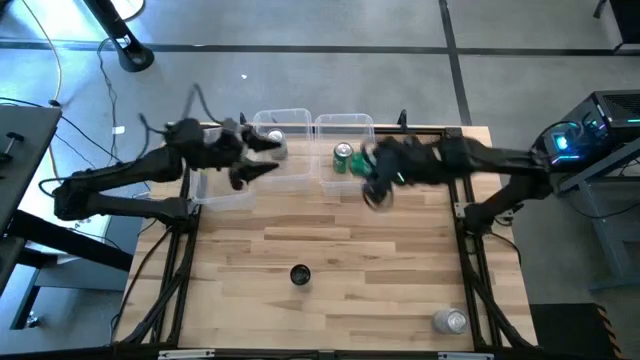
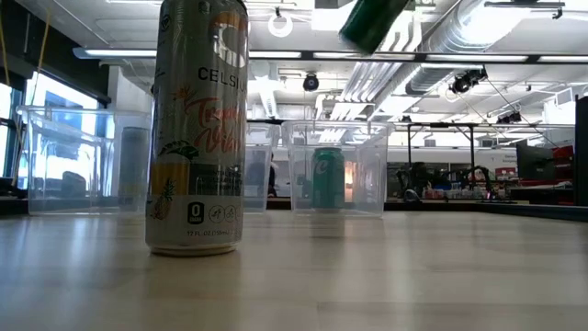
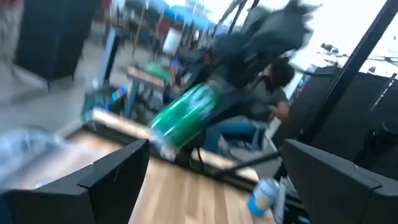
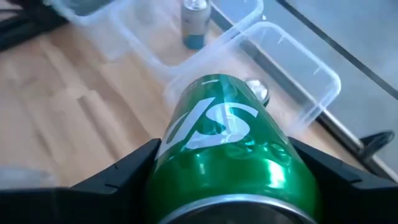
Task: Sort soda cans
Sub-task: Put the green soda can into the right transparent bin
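Green can (image 4: 230,155) sits clenched in the right end effector (image 1: 378,178), tilted, the clear bin (image 1: 345,150) just ahead. It should level out before dropping. Left end effector (image 1: 262,158) spread empty.

**Free room and obstacles**

Far edge crowded: three clear bins (image 1: 283,124) in a row, one holding a green can (image 1: 344,155), another a silver can (image 1: 275,138). Left gripper (image 1: 262,158) above the left bins; right gripper (image 1: 372,178), clamped on a green can (image 4: 231,149), near the right bin (image 1: 345,123). Middle boards open. Obstacles nearer: black can (image 1: 300,274), centre; silver can (image 1: 450,321), right corner.
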`<state>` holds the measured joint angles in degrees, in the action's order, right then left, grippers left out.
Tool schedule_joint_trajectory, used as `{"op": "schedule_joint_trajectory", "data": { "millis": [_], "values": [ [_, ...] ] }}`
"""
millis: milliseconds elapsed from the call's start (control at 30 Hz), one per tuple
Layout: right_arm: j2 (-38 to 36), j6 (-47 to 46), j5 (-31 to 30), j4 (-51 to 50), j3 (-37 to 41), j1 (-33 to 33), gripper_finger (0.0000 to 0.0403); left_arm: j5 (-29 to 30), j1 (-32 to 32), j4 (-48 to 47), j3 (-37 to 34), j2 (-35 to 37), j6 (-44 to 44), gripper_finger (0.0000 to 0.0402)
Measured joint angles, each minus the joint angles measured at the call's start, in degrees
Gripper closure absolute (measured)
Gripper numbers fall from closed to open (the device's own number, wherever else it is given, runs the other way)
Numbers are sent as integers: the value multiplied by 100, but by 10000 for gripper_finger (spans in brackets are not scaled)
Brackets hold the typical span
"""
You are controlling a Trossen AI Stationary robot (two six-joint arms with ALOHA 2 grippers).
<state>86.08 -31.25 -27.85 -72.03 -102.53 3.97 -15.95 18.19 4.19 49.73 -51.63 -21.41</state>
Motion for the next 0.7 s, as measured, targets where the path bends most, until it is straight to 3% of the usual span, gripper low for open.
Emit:
{"op": "schedule_joint_trajectory", "data": {
  "millis": [167,333,500,700],
  "values": [
    [608,1024,1060,176,-16,-1276,126,-3,143,-137,56,476,114,44],
    [1288,1686,1624,-44,-16,-2025,126,0,141,-809,53,778,111,44],
    [1853,2224,2181,-158,-16,-2369,126,162,130,-1371,51,818,-60,44],
    [2278,2680,2514,-199,-16,-2527,126,447,128,-1410,51,773,-192,44]
  ]
}}
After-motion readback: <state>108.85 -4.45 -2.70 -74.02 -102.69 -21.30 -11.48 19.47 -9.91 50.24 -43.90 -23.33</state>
